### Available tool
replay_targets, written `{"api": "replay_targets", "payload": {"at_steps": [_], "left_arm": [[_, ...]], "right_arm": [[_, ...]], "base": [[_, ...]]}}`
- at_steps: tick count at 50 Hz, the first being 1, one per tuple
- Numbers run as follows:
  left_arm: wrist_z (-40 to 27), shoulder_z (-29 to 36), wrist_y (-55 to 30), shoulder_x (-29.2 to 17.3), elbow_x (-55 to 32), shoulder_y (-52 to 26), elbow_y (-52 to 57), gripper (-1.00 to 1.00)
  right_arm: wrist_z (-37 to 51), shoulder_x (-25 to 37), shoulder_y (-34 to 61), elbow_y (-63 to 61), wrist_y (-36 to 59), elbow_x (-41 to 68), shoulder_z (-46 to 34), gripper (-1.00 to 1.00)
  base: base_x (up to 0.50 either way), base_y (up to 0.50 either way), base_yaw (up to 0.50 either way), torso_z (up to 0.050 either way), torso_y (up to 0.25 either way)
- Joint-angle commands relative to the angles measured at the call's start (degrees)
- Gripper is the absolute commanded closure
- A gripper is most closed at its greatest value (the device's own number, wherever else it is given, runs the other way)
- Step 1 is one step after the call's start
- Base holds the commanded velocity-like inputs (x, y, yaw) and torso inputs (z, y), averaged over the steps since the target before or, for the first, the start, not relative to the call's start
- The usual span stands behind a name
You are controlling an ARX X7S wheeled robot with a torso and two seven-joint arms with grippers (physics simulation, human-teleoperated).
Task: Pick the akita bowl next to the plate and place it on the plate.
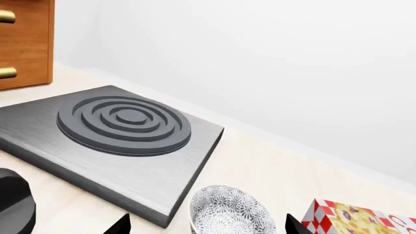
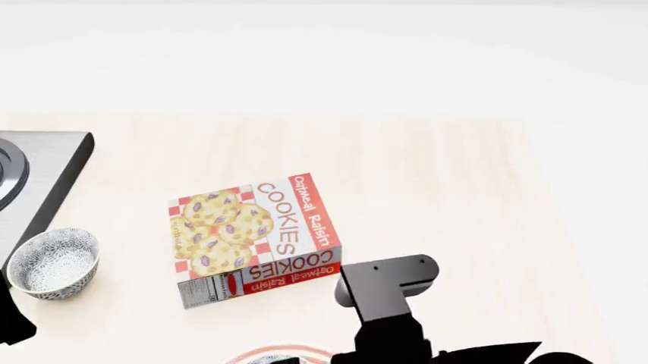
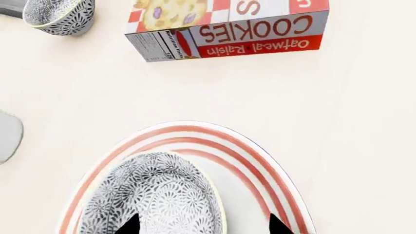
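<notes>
Right wrist view: akita bowl (image 3: 153,195) inside plate (image 3: 260,165) rim.

A grey stove slab (image 1: 117,161) with raised rings (image 1: 123,124) lies on the pale counter (image 1: 260,165). At its near corner, toward five o'clock, sits a patterned bowl (image 1: 231,212), just beside the slab. A red-checked box (image 1: 357,219) is further round at four o'clock. A wooden drawer unit (image 1: 23,41) with brass handles stands at ten o'clock. Two dark fingertips (image 1: 120,225) flank the bowl, spread apart.
</notes>
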Motion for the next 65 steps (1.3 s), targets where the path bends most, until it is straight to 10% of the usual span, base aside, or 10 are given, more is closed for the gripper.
{"api": "replay_targets", "payload": {"at_steps": [1,18,65], "left_arm": [[-0.1,0.1,0.1,-0.1,-0.1,0.1,0.0,-1.0],[-0.3,0.3,0.1,-0.3,-0.3,0.0,0.1,-1.0],[-0.7,1.0,0.7,-0.7,-0.3,0.2,0.1,-1.0]], "right_arm": [[4.7,1.6,1.6,-5.9,2.5,4.7,1.7,-1.0],[9.4,4.8,-0.7,-19.0,-3.6,4.2,6.4,-1.0],[5.3,7.2,-30.9,-27.8,-50.9,-41.6,8.6,-1.0]], "base": [[0.0,0.0,0.0,0.0,0.0],[0.0,0.0,0.0,0.0,0.0],[0.0,0.0,0.0,0.0,0.0]]}}
